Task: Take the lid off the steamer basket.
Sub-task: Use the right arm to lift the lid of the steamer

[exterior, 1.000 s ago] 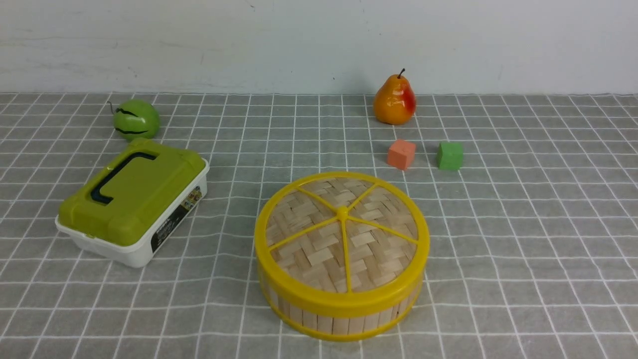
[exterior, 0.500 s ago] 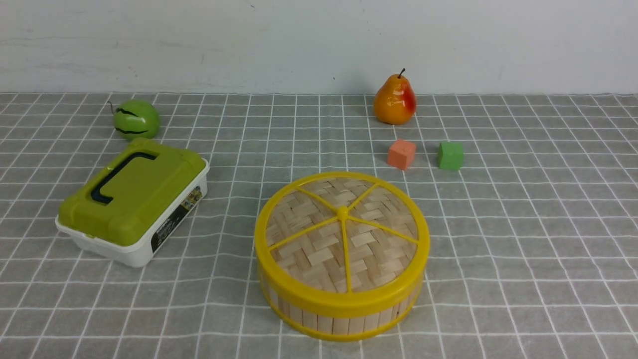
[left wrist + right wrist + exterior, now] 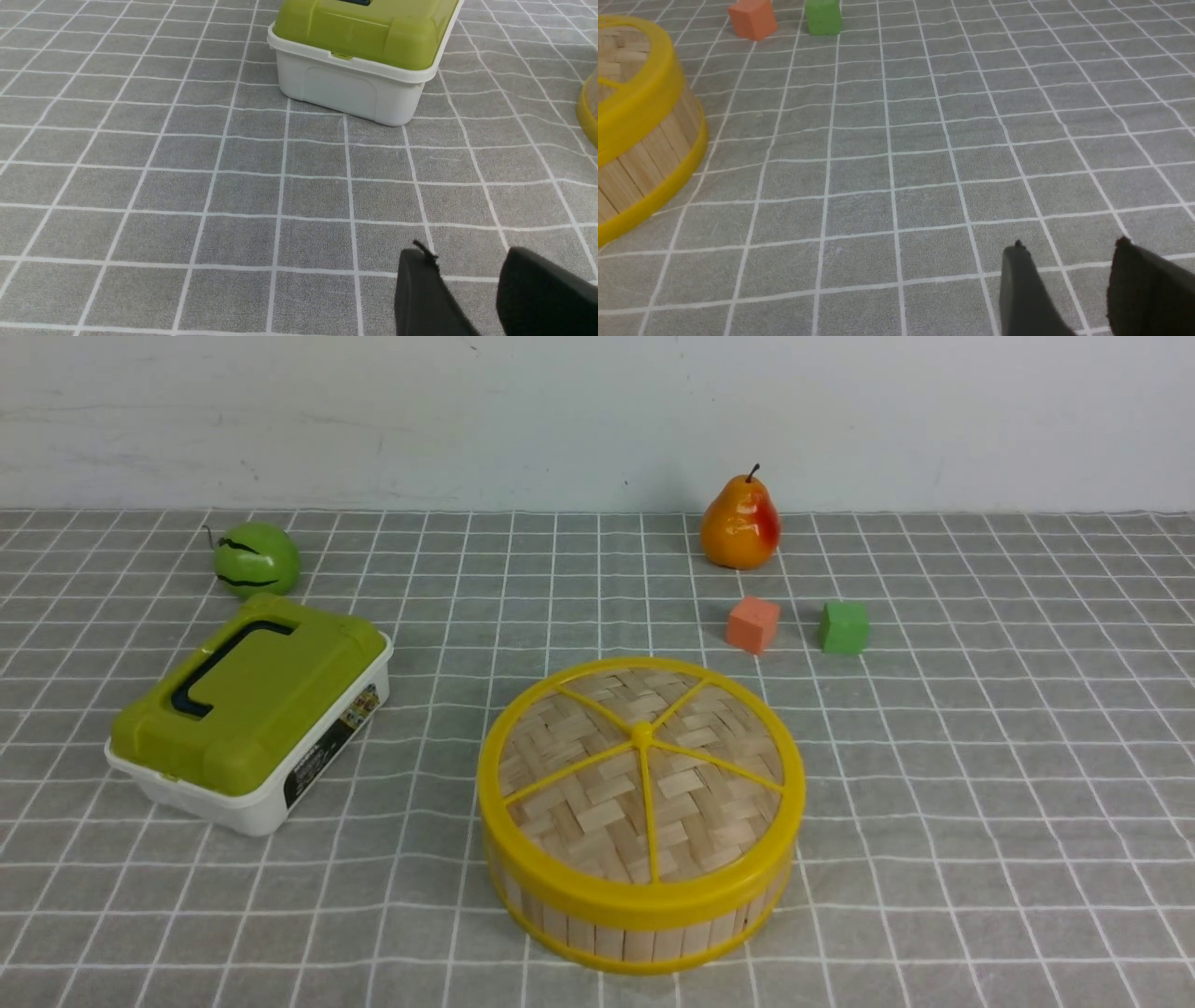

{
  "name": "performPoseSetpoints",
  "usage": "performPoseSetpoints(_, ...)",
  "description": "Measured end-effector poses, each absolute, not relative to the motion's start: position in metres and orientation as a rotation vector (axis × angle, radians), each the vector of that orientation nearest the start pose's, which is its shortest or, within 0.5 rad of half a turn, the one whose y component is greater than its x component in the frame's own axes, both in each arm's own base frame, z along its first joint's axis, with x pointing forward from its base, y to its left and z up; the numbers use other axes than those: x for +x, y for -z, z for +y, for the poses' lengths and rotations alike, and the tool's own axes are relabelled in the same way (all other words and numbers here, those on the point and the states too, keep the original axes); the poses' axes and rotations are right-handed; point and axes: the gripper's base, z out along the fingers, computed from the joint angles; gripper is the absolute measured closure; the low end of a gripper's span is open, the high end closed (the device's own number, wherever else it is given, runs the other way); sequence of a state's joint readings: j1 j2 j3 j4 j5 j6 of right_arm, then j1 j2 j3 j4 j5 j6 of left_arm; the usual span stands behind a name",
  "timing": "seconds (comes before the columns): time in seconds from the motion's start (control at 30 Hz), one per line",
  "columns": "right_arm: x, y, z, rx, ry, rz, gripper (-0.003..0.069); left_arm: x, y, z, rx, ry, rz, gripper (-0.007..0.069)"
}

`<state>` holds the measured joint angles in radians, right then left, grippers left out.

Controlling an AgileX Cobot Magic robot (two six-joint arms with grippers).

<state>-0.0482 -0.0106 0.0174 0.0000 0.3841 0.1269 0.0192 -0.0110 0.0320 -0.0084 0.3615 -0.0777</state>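
The lid (image 3: pixel 640 775) sits flat and closed on the steamer basket (image 3: pixel 644 929), which stands on the grey checked bench (image 3: pixel 980 756) near the front, around the middle. Neither arm shows in the front view.

In its wrist view, the left pincer (image 3: pixel 467 261) hangs just above the cloth with its two dark fingers parted and nothing between them. It is well short of the white box with a green lid (image 3: pixel 247 709), which lies to the basket's left. The right pincer (image 3: pixel 1069 252) is likewise spread and empty, low over bare cloth to the basket's right and well apart from it.

Farther back are an orange cube (image 3: pixel 752 624) and a green cube (image 3: pixel 843 627) side by side, a pear (image 3: pixel 739 527) behind them, and a green fruit with dark stripes (image 3: pixel 255 558) behind the box.
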Motion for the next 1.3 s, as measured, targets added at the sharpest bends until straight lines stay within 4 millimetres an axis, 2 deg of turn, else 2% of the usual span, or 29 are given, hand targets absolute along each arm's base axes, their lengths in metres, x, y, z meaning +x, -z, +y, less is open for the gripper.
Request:
performPoseSetpoints(0.8, 0.052, -0.173, -0.003, 0.164, -0.054, 1.867, 0.0418, 0.053, -0.170, 0.001, -0.096, 0.049, 1.864, 0.0386)
performPoseSetpoints(0.9, 0.052, -0.174, -0.001, 0.197, -0.103, 1.864, 0.0418, 0.053, -0.170, 0.001, -0.096, 0.049, 1.864, 0.0386)
performPoseSetpoints(0.97, 0.052, -0.174, 0.001, 0.245, -0.163, 1.859, 0.0418, 0.053, -0.170, 0.001, -0.096, 0.049, 1.864, 0.0386)
performPoseSetpoints(1.2, 0.052, -0.177, 0.019, 0.935, -0.978, 1.685, 0.0418, 0.053, -0.170, 0.001, -0.096, 0.049, 1.864, 0.0386)
performPoseSetpoints(1.3, 0.052, -0.179, 0.022, 1.028, -1.100, 1.636, 0.0418, 0.053, -0.170, 0.001, -0.096, 0.049, 1.864, 0.0386)
